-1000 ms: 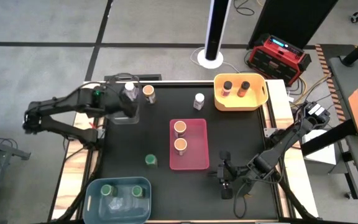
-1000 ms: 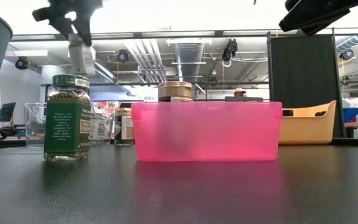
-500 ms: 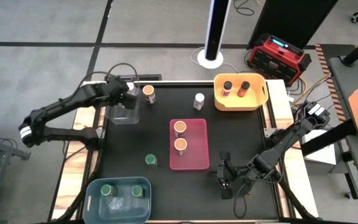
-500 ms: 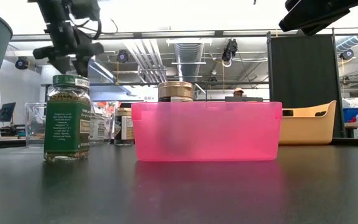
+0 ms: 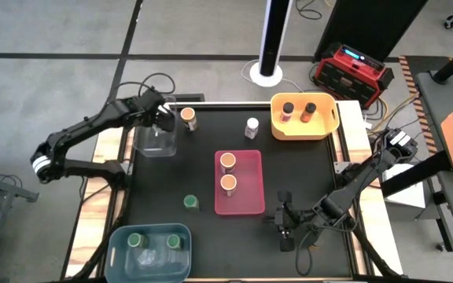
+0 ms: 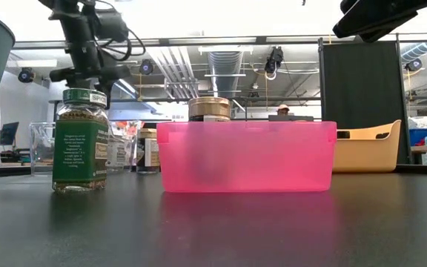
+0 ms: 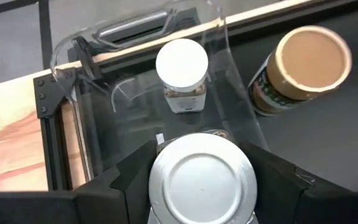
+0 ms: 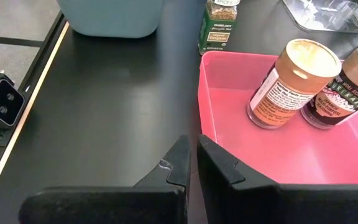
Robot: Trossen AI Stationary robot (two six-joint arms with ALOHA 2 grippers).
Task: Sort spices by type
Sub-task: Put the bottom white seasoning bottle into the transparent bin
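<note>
White-lidded jar (image 7: 202, 182) between left fingers (image 7: 129, 180)

Two orange-lidded jars (image 8: 292, 81) stand in the pink bin (image 8: 229, 134), beyond the closed right hand (image 8: 191, 163).

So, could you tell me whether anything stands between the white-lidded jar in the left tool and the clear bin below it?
Nothing visible does. The left tool holds the white-lidded jar above the clear bin, where another white-lidded jar stands further in, apart from it.

Beside the white-lidded jar (image 7: 181, 64) my clear bin (image 7: 232, 93) has room; an orange-lidded jar (image 7: 303, 59) crowds its outer wall.
</note>
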